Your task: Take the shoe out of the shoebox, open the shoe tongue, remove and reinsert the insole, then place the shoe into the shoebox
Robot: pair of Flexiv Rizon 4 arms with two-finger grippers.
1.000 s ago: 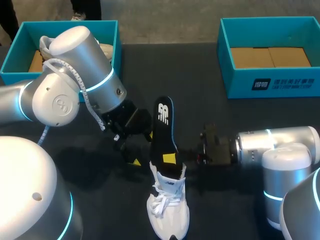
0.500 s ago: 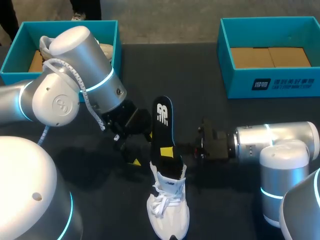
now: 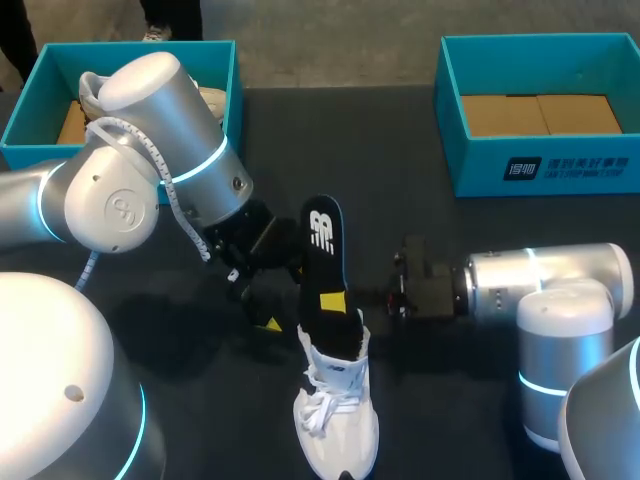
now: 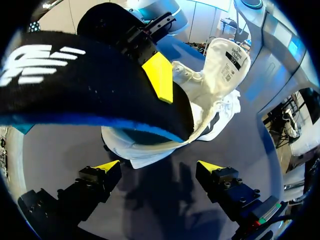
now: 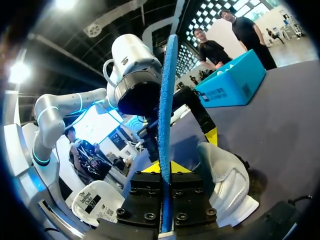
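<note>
A white shoe (image 3: 337, 415) lies on the dark table with its toe toward the front edge. A black insole (image 3: 323, 255) with a blue rim sticks up out of its opening. My right gripper (image 3: 335, 300) comes in from the right and is shut on the insole just above the shoe. The right wrist view shows the insole (image 5: 165, 115) edge-on, pinched in the right gripper (image 5: 166, 168). My left gripper (image 3: 281, 297) stands open just left of the shoe. In the left wrist view this gripper (image 4: 159, 166) is empty, with the heel of the shoe (image 4: 210, 95) and the insole (image 4: 90, 85) ahead of it.
A teal shoebox (image 3: 222, 62) at the back left holds another white shoe (image 3: 207, 100). A second teal shoebox (image 3: 530, 165), with a brown cardboard floor, stands at the back right. My left arm's large elbow (image 3: 150, 150) hangs over the table's left side.
The right gripper has slid a little left and shut on the insole. The insole's top has leaned slightly to the left. The left arm has kept still.
</note>
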